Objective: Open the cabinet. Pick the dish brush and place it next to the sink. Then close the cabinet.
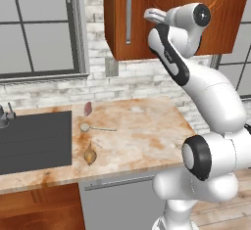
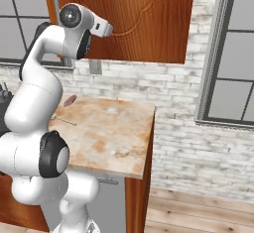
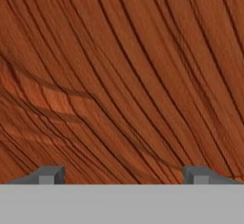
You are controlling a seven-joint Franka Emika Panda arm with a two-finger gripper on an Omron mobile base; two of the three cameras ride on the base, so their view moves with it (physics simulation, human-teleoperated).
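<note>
At the far left of the left base view the dark grey sink (image 1: 34,138) sits sunk in the marble counter (image 1: 142,131). Just beside its right rim lies the dish brush (image 1: 93,127) — cream head toward the sink, thin handle pointing away to the right. A pinkish lump (image 1: 87,108) lies behind it and a yellowish-brown onion-like lump (image 1: 89,156) in front. So, judging by how things lie, the brush is already where it belongs.

Higher and further right hangs the cabinet (image 1: 137,33), its door looking shut or very nearly so. Its vertical silver bar handle (image 1: 128,16) stands to the left of the gripper (image 1: 153,14). The gripper is raised to door height, empty, jaws spread wide. In the hand view the fingertips (image 3: 48,175) stand well apart before the wood grain of the door — close to it, though I cannot tell whether they touch.

The coming move turns on that door face, straight ahead of the hand: press it home if any gap is left.
</note>
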